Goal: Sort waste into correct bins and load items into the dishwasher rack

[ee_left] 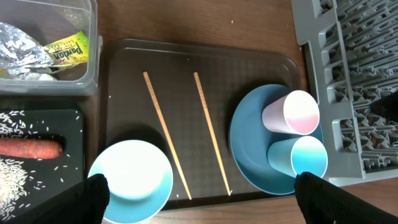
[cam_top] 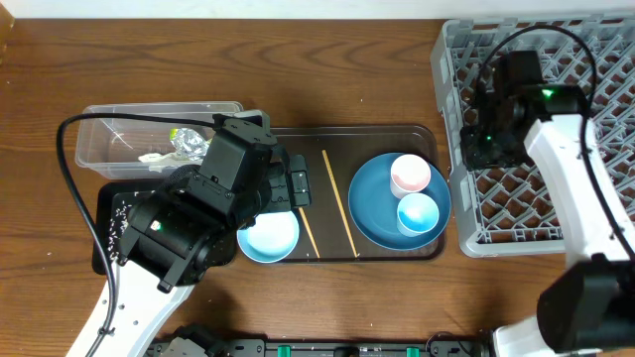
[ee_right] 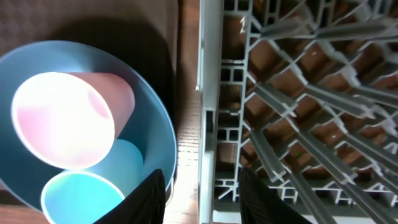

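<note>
The right gripper [ee_right: 204, 186], half spread and empty, hangs over the wall of the grey lattice plastic rack [ee_right: 298, 93], just beside the round blue plate [ee_right: 152, 118] carrying a small pink cup [ee_right: 62, 118] and a light blue cup [ee_right: 81, 199]. Reaching for them could clip that wall or the plate's rim. The left gripper [ee_left: 205, 199], spread wide, hovers over the brown tray [ee_left: 124, 81], whose middle has room around two thin wooden chopsticks [ee_left: 211, 130].

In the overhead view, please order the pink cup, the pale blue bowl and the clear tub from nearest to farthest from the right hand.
1. Pink cup, on the plate just left of the right hand.
2. Pale blue bowl, at the tray's left end.
3. Clear tub, far left.
</note>
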Controlling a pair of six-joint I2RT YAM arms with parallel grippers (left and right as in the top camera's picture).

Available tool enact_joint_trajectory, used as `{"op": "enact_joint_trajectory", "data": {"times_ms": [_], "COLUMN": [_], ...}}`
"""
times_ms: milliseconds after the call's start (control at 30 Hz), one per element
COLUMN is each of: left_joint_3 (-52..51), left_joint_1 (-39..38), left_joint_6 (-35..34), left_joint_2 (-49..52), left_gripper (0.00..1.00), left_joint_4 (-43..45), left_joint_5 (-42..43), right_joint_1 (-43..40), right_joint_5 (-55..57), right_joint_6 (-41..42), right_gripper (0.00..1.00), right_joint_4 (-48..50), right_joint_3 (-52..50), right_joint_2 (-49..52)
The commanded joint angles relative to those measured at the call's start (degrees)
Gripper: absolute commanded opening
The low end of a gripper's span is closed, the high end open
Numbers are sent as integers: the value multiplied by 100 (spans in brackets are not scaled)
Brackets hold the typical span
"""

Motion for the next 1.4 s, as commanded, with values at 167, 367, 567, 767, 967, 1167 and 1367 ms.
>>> {"op": "enact_joint_trajectory", "data": {"times_ms": [167, 367, 567, 767, 967, 1167, 1367], "left_joint_3": [28, 28, 28, 28, 28, 28, 28], "left_joint_1": [28, 28, 28, 28, 28, 28, 28], "left_joint_6": [59, 59, 59, 59, 59, 59, 59], "left_joint_2": [2, 2, 2, 2, 2, 2, 2], "left_gripper": [98, 98, 98, 98, 98, 98, 98], "left_joint_4": [-11, -11, -11, -11, -11, -11, -11], "left_joint_5": [17, 17, 17, 17, 17, 17, 17], "right_joint_1": [109, 116, 105, 105, 105, 111, 109], "right_joint_5": [81, 79, 79, 76, 74, -212, -319], "right_joint_6": [286, 308, 656, 876, 1408, 1537, 1576], "right_gripper": [38, 34, 3, 1, 1, 1, 1], "right_joint_4": [151, 243, 118, -181, -490, -629, -824], "right_joint_3": [-291, -597, -728, -728, -728, -728, -728], "right_joint_2": [538, 614, 614, 612, 612, 612, 612]}}
